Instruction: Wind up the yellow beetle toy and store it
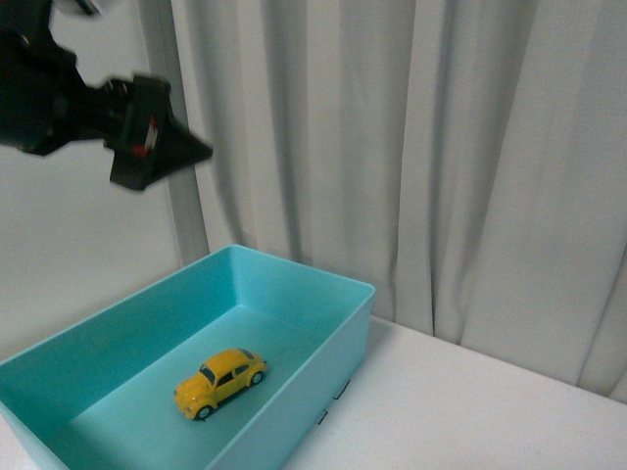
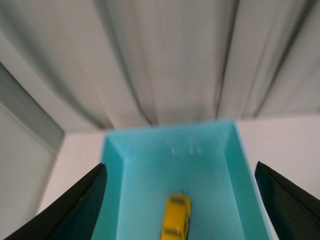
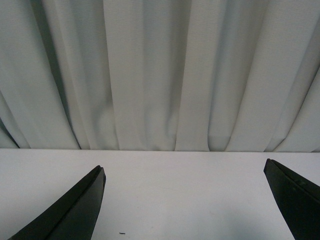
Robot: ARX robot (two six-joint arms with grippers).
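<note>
The left gripper point(image 1: 191, 152) hangs high in the air with its fingers spread wide and nothing between them. The yellow beetle toy point(image 1: 220, 381) lies well below it and slightly ahead, on its wheels on the floor of the teal bin point(image 1: 323, 284). In the left wrist view the car sits between the two fingers' lines and far beneath them. Its long axis runs roughly away from the wrist, so it lies across the line on which the jaws close. If that arm has to go down again, a straight descent would probably bring the fingers onto the car's flanks. With the toy in the bin, the storing looks done.

The right gripper point(image 3: 182, 170) is also spread and empty. It hovers over bare white table point(image 3: 160, 200) facing the curtain point(image 3: 160, 75), with no toy in its view. The left arm is therefore the nearer one.
</note>
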